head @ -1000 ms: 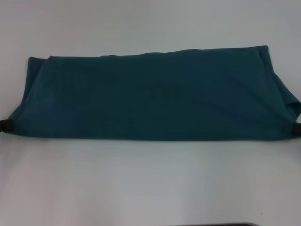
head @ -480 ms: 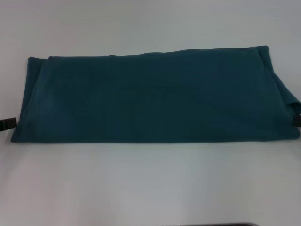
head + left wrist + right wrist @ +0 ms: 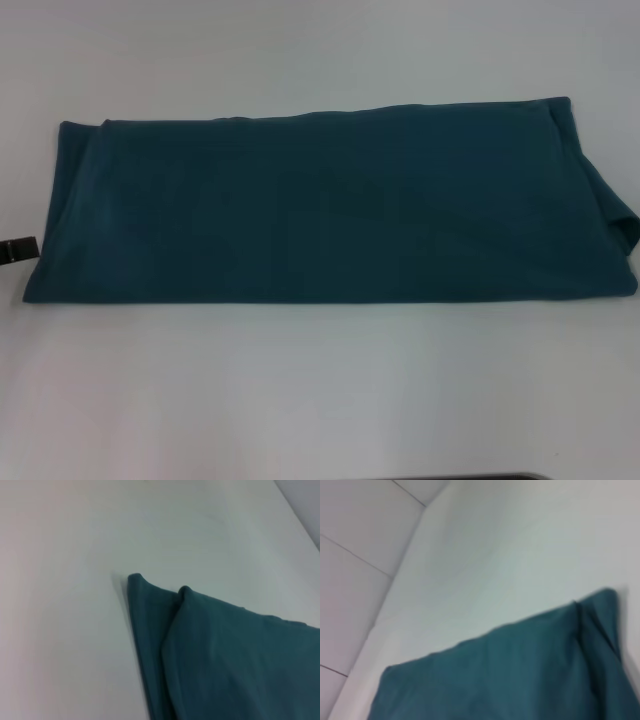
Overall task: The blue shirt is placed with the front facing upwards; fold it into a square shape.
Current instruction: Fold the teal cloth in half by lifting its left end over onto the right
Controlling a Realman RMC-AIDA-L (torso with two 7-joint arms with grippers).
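Blue shirt (image 3: 330, 200): flat teal band (lettering hidden)

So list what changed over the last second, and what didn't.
Both pincers pulled away from the shirt's near corners. The left pincer slid back along the left edge and now shows only as a dark tip beside the shirt, apart from it. The right pincer left the head view altogether. The shirt's near edge settled flat, but the shirt stayed a long folded band on the table, not yet square.

Head camera looks down on the whole blue shirt (image 3: 330, 200) — each wrist camera sits low, close to one end corner.
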